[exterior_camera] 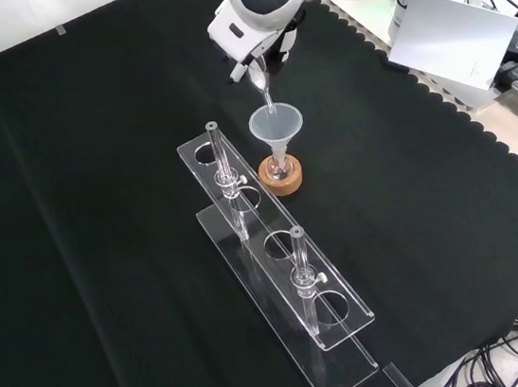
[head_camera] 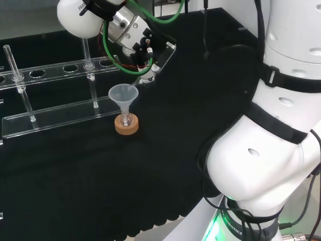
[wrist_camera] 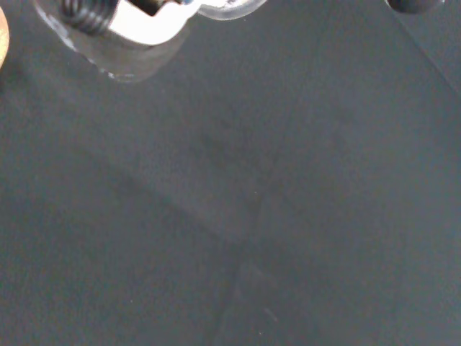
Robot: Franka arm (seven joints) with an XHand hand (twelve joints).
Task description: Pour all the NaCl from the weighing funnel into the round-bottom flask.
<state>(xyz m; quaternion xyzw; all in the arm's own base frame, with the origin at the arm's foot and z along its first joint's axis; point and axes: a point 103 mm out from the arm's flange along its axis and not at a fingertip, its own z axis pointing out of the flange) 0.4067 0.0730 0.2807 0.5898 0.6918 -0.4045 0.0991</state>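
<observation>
A small round-bottom flask [head_camera: 126,119] stands on a cork ring [head_camera: 126,126] with a clear plastic funnel [head_camera: 123,94] set in its neck. The hand [head_camera: 143,47] hovers just above and to the right in the head view, shut on a clear glass weighing funnel [head_camera: 138,84]. That piece is tilted, its narrow tip reaching down inside the funnel's rim. In the front view the hand [exterior_camera: 262,52] comes in from the top, and the weighing funnel [exterior_camera: 262,85] points down into the funnel [exterior_camera: 276,126] over the flask [exterior_camera: 279,163] and cork ring [exterior_camera: 282,179]. Whatever powder it holds is too small to make out.
A clear acrylic rack [head_camera: 55,116] with two upright glass tubes stands close to the left of the flask in the head view and in front of it in the front view [exterior_camera: 285,281]. The bench's scalloped cloth edge [exterior_camera: 481,140] runs along the right in the front view.
</observation>
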